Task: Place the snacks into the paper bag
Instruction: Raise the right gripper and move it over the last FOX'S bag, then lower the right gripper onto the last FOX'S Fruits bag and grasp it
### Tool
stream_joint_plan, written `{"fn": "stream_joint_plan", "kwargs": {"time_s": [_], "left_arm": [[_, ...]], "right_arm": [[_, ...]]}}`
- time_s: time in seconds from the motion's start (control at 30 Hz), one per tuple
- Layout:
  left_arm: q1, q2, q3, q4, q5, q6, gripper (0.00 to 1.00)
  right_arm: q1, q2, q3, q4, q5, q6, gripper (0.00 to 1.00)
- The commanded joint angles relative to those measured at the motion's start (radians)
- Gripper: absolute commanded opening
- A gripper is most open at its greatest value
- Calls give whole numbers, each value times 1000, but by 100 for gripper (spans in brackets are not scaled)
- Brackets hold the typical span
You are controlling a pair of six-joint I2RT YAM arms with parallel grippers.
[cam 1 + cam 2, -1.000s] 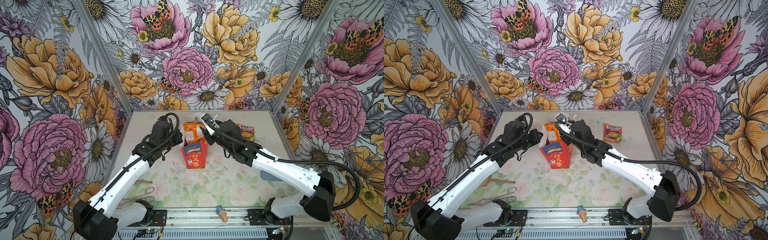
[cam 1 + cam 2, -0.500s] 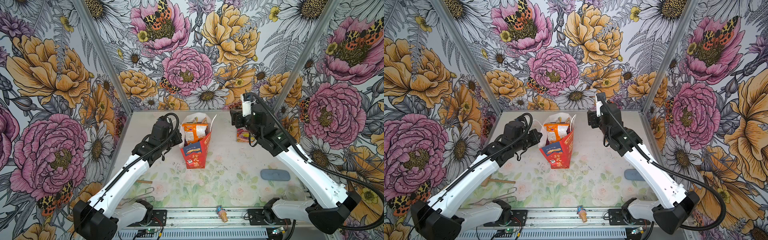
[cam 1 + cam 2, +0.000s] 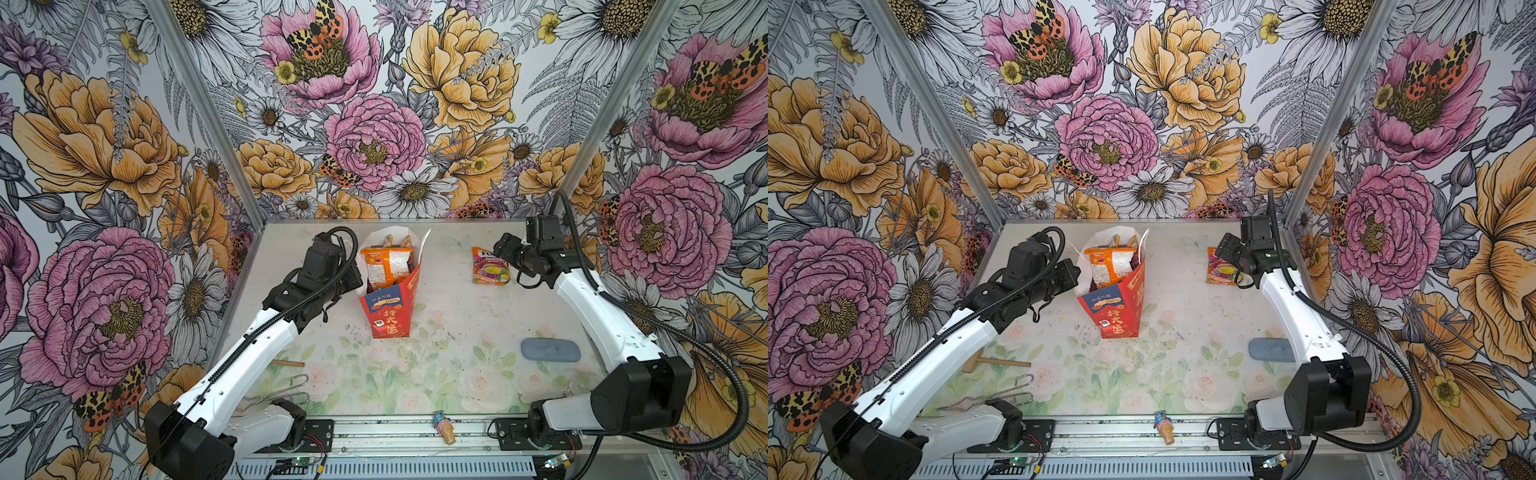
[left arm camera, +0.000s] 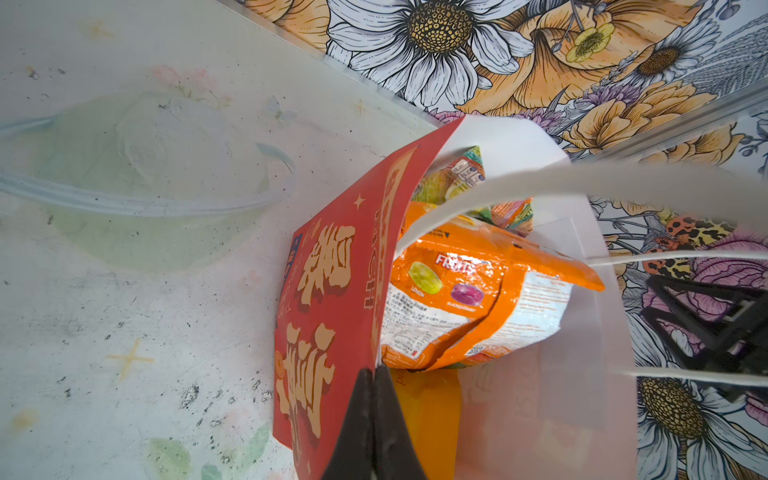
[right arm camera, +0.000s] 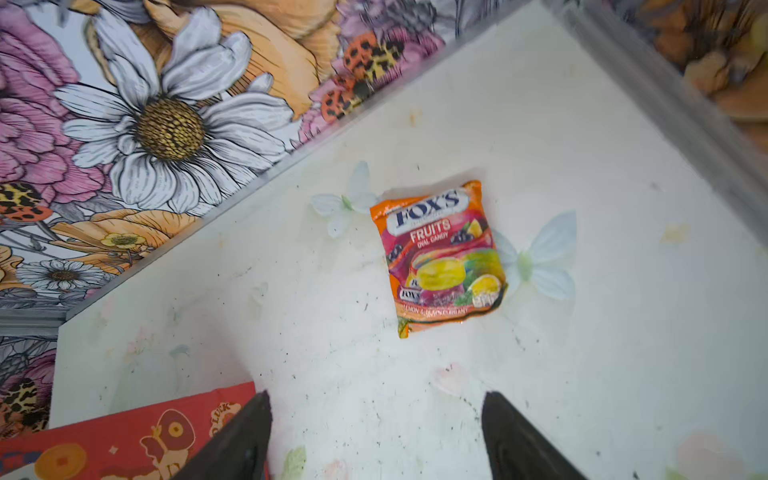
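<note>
Clutter: blue-grey oval pad point(image 3: 550, 350) at right middle of both top views. Wire tongs point(image 3: 279, 394) and wooden mallet point(image 3: 1000, 362) sit lower left by the left arm's base. Ice-cream-cone toy point(image 3: 443, 428) lies on the front rail, bottom centre. All are well apart from the bag.

Table point(image 3: 457, 324) is white with a faded flower print and dark scuff specks. Floral wallpaper walls point(image 3: 374, 137) close three sides.

Paper bag point(image 3: 390, 311) stands upright at centre, mouth open. Orange-and-white packet point(image 3: 387, 266) sticks out on top of other snacks inside. FOX'S packet point(image 3: 489, 266) lies flat on the table right of the bag, apart from it.

Left gripper point(image 4: 374, 380) is closed, pinching the bag's red rim. Right gripper point(image 5: 376, 405) has its jaws wide apart, holds nothing, and hovers near the FOX'S packet without touching it.
</note>
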Motion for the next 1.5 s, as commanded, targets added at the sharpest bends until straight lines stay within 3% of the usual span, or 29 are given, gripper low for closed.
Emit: {"fn": "stream_joint_plan", "kwargs": {"time_s": [0.0, 0.1, 0.23, 0.33, 0.67, 0.87, 1.1, 1.47], "left_arm": [[-3, -27, 13, -28, -24, 19, 0], [1, -27, 11, -28, -21, 18, 0], [1, -29, 10, -28, -14, 18, 0], [2, -32, 6, -28, -14, 20, 0], [11, -28, 9, -28, -5, 22, 0], [12, -17, 12, -27, 3, 22, 0], [22, -32, 8, -28, 2, 26, 0], [60, -42, -8, -31, 29, 23, 0]], "right_arm": [[-15, 17, -24, 54, -88, 175, 81], [-20, 43, -42, 67, -81, 238, 82], [-38, 76, -39, 67, -53, 221, 90], [-52, 136, 11, 20, -33, 114, 96], [-63, 398, 346, -248, 52, -311, 97], [-66, 554, 562, -374, 92, -491, 99], [-73, 725, 695, -433, 122, -565, 100], [-72, 837, 697, -440, 59, -545, 100]]}}
